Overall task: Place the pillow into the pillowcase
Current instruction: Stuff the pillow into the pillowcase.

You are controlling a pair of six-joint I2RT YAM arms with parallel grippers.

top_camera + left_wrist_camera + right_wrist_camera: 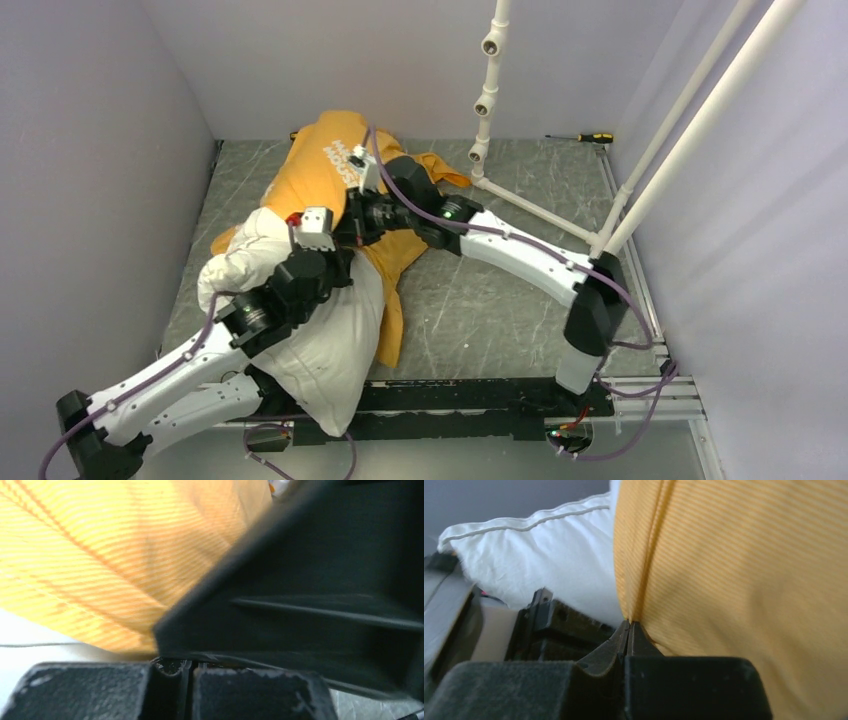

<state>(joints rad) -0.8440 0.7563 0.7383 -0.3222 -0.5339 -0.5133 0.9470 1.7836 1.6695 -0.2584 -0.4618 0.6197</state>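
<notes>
Pillow (330,340): far end inside pillowcase (320,165), near half bare. Right gripper (629,626): pinching pillowcase fabric. Left gripper (190,667): pressed together, hold unclear.

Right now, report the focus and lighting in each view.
Top view: even light, sharp across pillow and pillowcase, no glare. Left wrist: too close, pillowcase soft, a dark shape smeared across the right. Right wrist: cloth weave crisp, pillow bright but readable.
</notes>
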